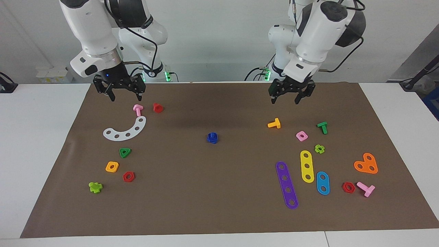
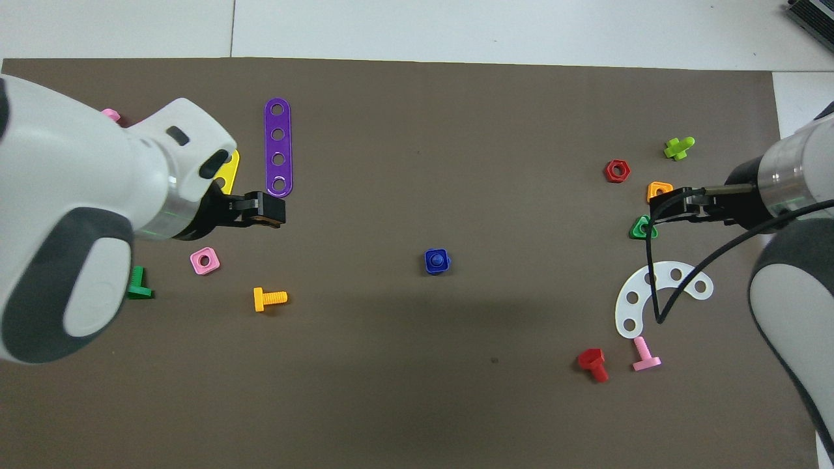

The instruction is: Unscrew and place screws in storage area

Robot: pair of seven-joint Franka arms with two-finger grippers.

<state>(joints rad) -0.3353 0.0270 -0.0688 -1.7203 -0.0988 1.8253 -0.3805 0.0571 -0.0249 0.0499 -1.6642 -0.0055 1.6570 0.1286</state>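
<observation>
Screw (image 1: 212,138), blue, nut still on, stem upright, mid-mat. We list the left gripper (image 1: 290,94) raised over the mat, jaws wide, empty; in the overhead view the screw lies at its four o'clock. Right gripper (image 1: 120,90) waits, jaws wide, empty. We judge the two about equally near.

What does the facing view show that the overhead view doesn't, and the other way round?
Only the facing view shows the blue strip, the orange heart plate and the light green cross nut; overhead, the left arm covers them. Only the overhead view shows the blue screw from above, stem up in its square nut. Both show the left gripper and right gripper open, empty, above the mat.
</observation>
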